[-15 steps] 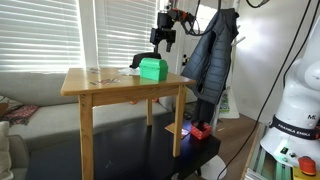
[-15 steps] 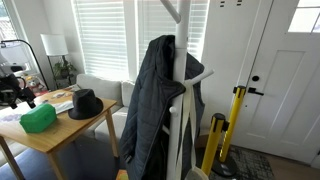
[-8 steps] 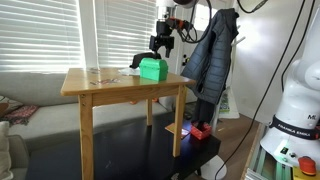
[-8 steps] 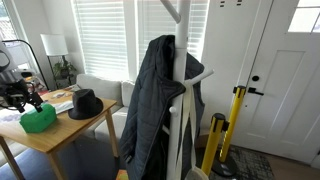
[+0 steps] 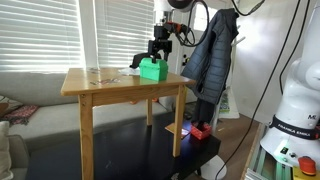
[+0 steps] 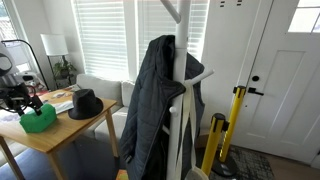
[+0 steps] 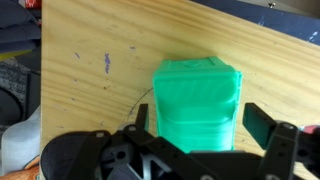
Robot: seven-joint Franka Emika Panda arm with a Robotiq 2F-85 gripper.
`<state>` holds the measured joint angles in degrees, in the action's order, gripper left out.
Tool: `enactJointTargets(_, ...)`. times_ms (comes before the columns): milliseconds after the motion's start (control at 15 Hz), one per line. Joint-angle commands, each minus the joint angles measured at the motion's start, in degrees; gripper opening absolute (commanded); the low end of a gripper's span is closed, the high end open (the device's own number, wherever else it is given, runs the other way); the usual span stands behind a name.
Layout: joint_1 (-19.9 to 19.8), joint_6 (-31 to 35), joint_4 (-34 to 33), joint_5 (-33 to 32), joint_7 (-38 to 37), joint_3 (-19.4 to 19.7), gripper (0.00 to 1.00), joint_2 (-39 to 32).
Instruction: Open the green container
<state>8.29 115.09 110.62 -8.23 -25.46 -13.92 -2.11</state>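
Observation:
The green container (image 5: 152, 69) is a small bright green box that stands on the wooden table (image 5: 110, 88) near its far right corner. It also shows in an exterior view (image 6: 40, 118) and fills the middle of the wrist view (image 7: 197, 105), lid shut. My gripper (image 5: 158, 50) hangs just above it, open, in both exterior views (image 6: 22, 99). In the wrist view the two black fingers (image 7: 200, 128) straddle the box on either side without touching it.
A black hat (image 6: 86, 104) lies on the table beside the container. Papers (image 5: 98, 72) lie on the table top. A coat rack with a dark jacket (image 6: 160, 110) stands close to the table. Blinds and a sofa are behind.
My gripper has come down towards the green container, from well above it to just over it. The container has not moved.

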Motion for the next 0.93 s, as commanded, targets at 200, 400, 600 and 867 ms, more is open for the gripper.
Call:
enactJointTargets(200, 1.93, -1.30, -1.90, -0.72, 1.76, 1.03, 0.49, -1.03)
enactJointTargets(400, 2.95, -2.66, -1.79, -4.45, -0.07, 0.63, 0.49, -0.52)
enactJointTargets(600, 4.63, -5.24, -1.92, -10.92, -2.80, 0.09, 0.49, -0.28)
enactJointTargets(867, 7.05, -9.56, -2.22, -20.11, -8.83, -0.79, 0.49, -0.73)
